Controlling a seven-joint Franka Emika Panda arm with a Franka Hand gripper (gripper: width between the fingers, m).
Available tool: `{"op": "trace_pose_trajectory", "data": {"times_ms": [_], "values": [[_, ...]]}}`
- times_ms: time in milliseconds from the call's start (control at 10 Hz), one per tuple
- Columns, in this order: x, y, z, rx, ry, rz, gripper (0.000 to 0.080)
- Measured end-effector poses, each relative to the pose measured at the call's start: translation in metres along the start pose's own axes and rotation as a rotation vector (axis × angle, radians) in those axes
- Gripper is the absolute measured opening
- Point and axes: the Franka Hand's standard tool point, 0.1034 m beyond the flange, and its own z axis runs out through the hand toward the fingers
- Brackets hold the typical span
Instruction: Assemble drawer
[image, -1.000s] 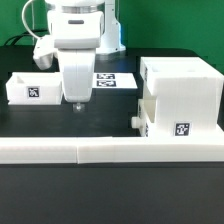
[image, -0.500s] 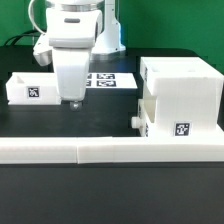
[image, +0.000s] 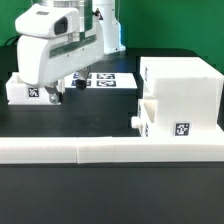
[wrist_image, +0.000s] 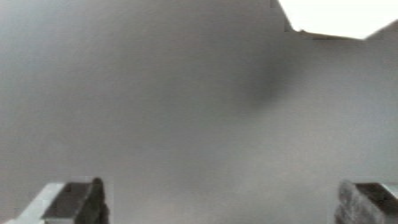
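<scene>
Standing at the exterior view's left: loose tray (image: 18, 92), tagged, its rear hidden behind the gripper (image: 52, 96). The fingers (wrist_image: 71, 200) are spread wide and hold nothing. Centre: marker board (image: 112, 80), tags unreadable. Right: drawer housing (image: 180, 85), upright; second tray (image: 152, 122) seated low, knob (image: 133, 120) apparently pointing left.

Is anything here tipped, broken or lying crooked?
Nothing stands out. The drawer housing stands upright, the loose tray at the exterior view's left sits flat, and no part looks tipped or broken.
</scene>
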Motion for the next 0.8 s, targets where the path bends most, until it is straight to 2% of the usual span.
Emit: {"op": "trace_pose_trajectory", "data": {"times_ms": [100,600,800], "values": [[-0.001,-0.004,0.002,-0.003,0.005,0.059,0.0649],[0.003,-0.007,0.004,0.014,0.025,0.360,0.0649],[-0.007,-0.020,0.006,0.005,0.019,0.529,0.0649]]}}
